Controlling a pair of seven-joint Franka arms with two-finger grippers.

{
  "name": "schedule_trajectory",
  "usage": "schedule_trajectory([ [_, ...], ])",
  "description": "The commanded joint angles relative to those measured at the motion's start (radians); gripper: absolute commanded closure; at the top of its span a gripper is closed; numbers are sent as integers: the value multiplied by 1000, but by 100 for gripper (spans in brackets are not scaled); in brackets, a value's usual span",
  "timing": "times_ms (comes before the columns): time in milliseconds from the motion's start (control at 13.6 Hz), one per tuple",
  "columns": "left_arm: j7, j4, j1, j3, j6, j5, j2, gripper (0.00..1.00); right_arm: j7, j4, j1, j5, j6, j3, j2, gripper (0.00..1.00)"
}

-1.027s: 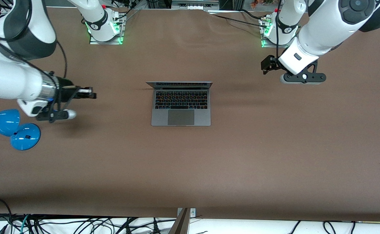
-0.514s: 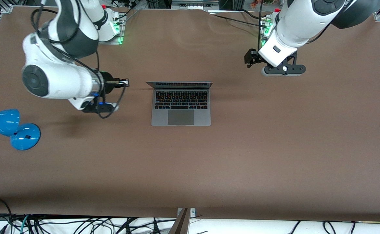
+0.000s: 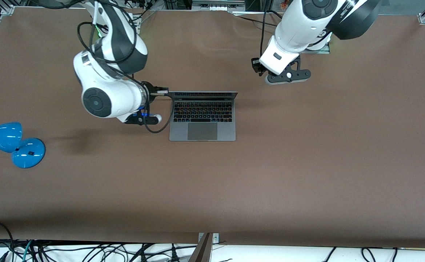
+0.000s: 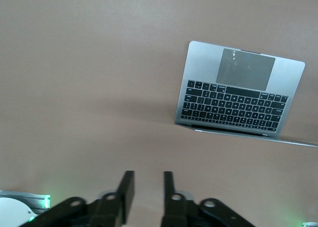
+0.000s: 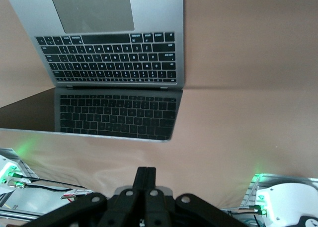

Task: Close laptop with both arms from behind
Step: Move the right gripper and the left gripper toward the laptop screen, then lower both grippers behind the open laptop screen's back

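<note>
Open laptop (image 3: 202,115) on brown surface (image 3: 307,163). Right hand (image 3: 163,92) pinched together at lid's corner; left hand (image 3: 257,67) slightly apart, over surface near lid.

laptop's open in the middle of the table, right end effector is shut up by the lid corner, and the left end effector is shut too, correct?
Not quite: the left end effector is open, its fingers parted in the left wrist view. The laptop is open, and the right end effector is shut by its lid corner.

The blue lamp (image 3: 10,143) runs off the front view's nine o'clock edge, and the laptop's (image 5: 109,53) screen is cut off in both wrist views.
</note>
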Motion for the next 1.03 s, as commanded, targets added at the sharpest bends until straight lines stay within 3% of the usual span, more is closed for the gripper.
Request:
schedule_trajectory([
  [0, -56, 15, -9, -22, 19, -21, 46, 100, 22, -2, 32, 17, -11, -7, 23, 100],
  [954, -205, 29, -58, -48, 161, -27, 273, 100, 16, 1, 75, 2, -8, -10, 86, 100],
])
